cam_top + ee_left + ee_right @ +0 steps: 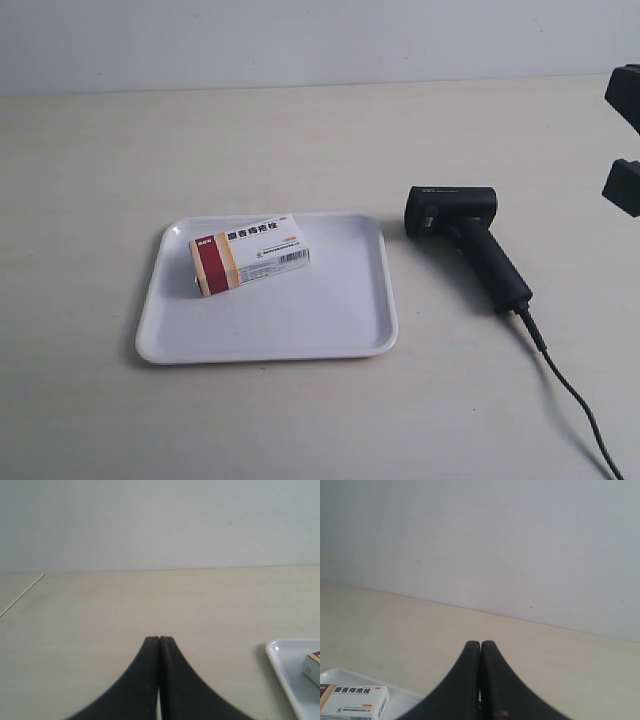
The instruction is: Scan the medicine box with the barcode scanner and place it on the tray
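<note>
The medicine box (pixel 250 255) lies flat on the white tray (pixel 330 320), towards its far left part, with the red and orange band at the left end and the barcode facing the front. On the table just right of the tray rests the black barcode scanner (pixel 465 235); its head is near the tray's far right corner and its handle angles toward the front right. My left gripper (pixel 159 639) is shut and empty above bare table, with the tray's corner (pixel 285 665) and the box's end (pixel 312 667) off to one side. My right gripper (pixel 480 643) is also shut and empty, with the box (pixel 355 702) well off to its left.
The scanner's thin black cable (pixel 570 400) runs from the handle to the front right edge of the table. Black parts of the arm at the exterior view's right (pixel 625 95) show at the frame's edge. A pale wall stands behind the table.
</note>
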Robot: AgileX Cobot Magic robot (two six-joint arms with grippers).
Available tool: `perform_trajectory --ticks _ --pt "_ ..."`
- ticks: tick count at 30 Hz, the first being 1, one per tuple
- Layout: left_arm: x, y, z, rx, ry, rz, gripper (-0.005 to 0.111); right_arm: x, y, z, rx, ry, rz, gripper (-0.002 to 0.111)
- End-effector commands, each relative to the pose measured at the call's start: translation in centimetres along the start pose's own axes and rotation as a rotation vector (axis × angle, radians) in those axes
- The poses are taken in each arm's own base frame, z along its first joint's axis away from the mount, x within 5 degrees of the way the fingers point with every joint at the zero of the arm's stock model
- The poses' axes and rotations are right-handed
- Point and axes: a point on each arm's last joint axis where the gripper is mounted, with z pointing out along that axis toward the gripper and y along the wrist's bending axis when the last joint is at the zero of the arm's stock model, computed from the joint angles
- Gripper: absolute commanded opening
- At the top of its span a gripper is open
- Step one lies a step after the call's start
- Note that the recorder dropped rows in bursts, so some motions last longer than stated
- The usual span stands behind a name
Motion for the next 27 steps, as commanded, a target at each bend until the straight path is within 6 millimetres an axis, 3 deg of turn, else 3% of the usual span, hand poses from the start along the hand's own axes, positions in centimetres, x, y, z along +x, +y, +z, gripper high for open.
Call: perform_trajectory --ticks 1,15,20,27 --pt "0.1 0.0 0.0 -0.004 -0.002 -0.008 0.000 -0.1 0.1 -0.2 -0.004 -0.019 0.002 0.001" --pt "0.1 0.0 0.0 -0.004 -0.002 -0.008 0.000 0.1 0.1 -0.2 -0.009 -0.022 0.007 0.001" --pt "0.1 0.0 0.0 -0.004 -0.002 -0.008 0.000 3.4 -0.3 -1.5 0.041 -0.002 0.253 0.001" --pt "0.1 0.0 0.0 -0.004 -0.002 -0.008 0.000 6.1 -0.2 -5.5 0.044 -0.133 0.290 0.001"
